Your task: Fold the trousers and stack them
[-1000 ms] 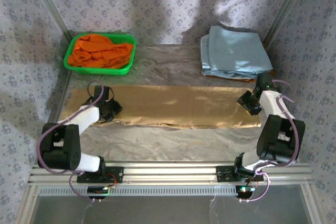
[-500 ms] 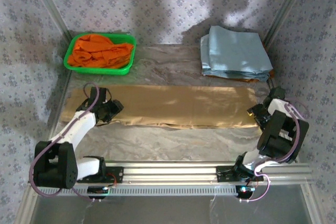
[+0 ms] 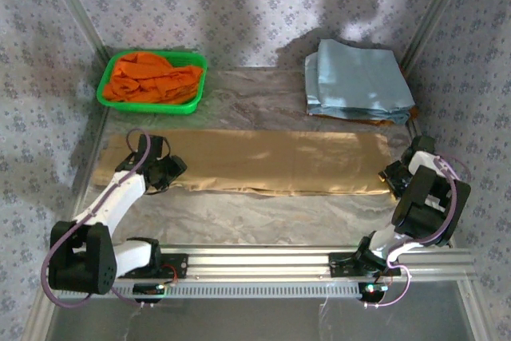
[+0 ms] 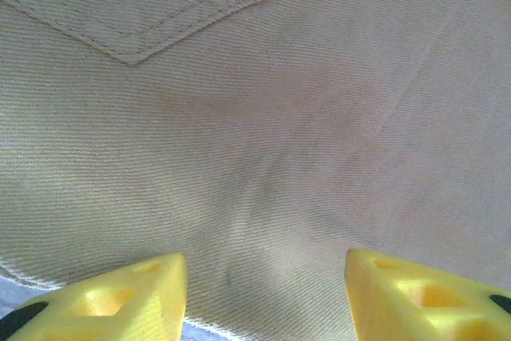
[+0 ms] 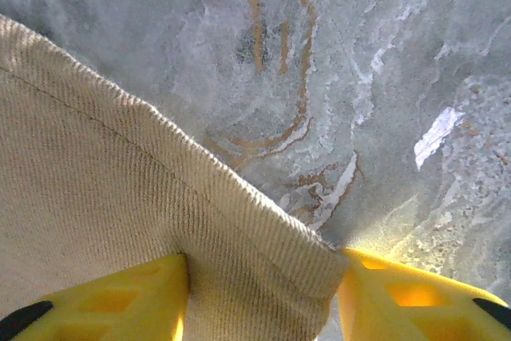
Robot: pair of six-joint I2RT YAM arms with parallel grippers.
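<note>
The tan trousers (image 3: 271,161) lie flat in a long band across the table, waist end on the left. My left gripper (image 3: 164,172) is low over the waist end, near its front edge. In the left wrist view its yellow fingers (image 4: 120,297) stand wide apart and open over the cloth (image 4: 279,117), where a stitched pocket seam shows. My right gripper (image 3: 391,175) is at the trousers' right end. In the right wrist view it (image 5: 263,301) is open, and the hem corner (image 5: 263,277) lies between its two fingers.
A green basket (image 3: 108,101) holding the bright orange garment (image 3: 152,76) stands at the back left. Folded light blue garments (image 3: 355,77) lie at the back right. Patterned walls and metal posts close in both sides. Bare marbled tabletop (image 3: 255,213) runs in front of the trousers.
My right gripper has moved right and towards the near side, from over the trousers' end to their hem corner. The left gripper has risen a little, staying over the waist end.
</note>
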